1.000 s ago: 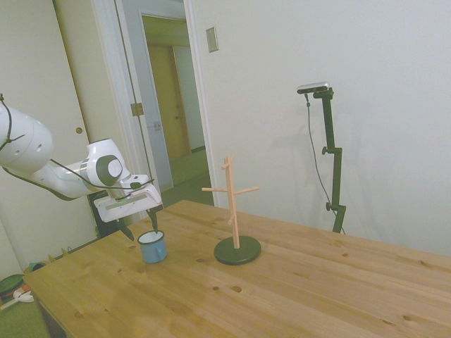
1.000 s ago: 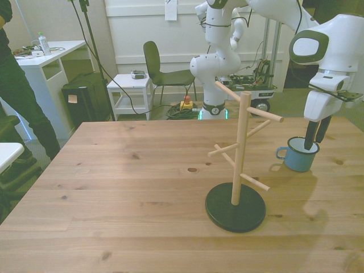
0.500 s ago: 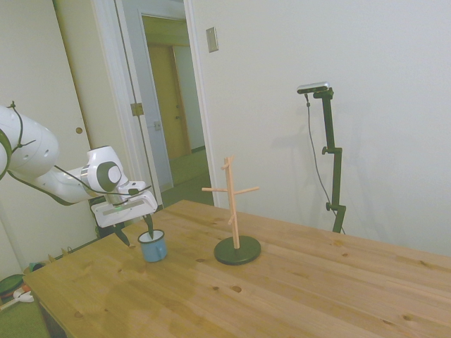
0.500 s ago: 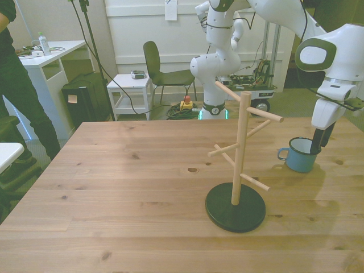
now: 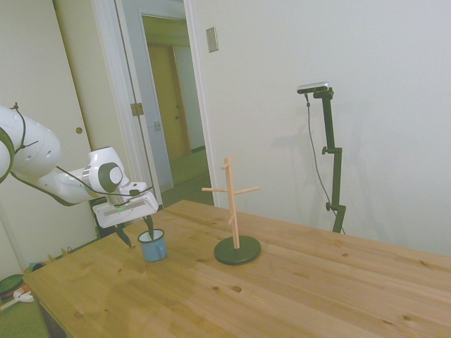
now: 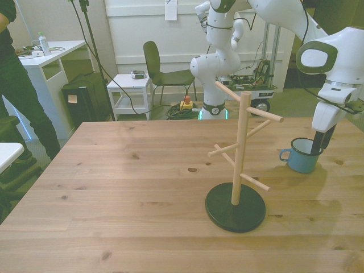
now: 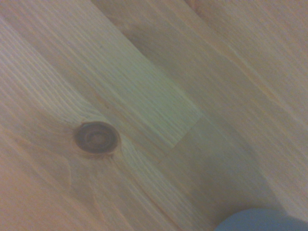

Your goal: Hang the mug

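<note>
The small light-blue mug stands upright on the wooden table, close to the edge where my arm comes in. My gripper is low over it and open. One dark finger reaches down inside the mug's mouth and the other hangs outside its wall. The same mug sits at the front view's right with its handle toward the wooden peg stand, and my gripper dips into it. The peg stand rises from a dark round base a little way from the mug. The wrist view holds blurred table planks and a blue sliver of the mug.
The peg stand's slanted pegs stick out toward the mug's side. A person stands beyond the table's corner at the front view's left. The table's edge runs close behind my gripper in the side view.
My gripper has sunk lower and drifted toward the front view's right, with one finger now inside the mug. The mug has slid slightly the same way. The fingers remain apart.
</note>
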Motion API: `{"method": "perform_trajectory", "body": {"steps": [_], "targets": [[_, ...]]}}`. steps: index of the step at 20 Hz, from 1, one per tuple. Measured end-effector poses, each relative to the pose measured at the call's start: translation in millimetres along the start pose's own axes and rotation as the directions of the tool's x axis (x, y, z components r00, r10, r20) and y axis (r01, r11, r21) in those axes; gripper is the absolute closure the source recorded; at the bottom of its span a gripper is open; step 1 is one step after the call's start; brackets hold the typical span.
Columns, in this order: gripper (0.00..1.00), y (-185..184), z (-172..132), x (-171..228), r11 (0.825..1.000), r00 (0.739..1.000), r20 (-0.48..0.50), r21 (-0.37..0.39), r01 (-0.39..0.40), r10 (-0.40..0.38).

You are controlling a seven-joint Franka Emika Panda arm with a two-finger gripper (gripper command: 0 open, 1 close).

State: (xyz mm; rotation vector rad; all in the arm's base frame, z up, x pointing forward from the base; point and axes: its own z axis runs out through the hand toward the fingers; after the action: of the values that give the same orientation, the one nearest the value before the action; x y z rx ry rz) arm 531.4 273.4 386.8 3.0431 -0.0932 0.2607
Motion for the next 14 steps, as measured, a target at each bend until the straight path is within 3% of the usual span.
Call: {"method": "perform_trajectory", "body": {"steps": [14], "targets": [[1.0,12.2,7.0,-0.9,1.0,1.0,0.01,-0.015,-0.015,0.015]]}}
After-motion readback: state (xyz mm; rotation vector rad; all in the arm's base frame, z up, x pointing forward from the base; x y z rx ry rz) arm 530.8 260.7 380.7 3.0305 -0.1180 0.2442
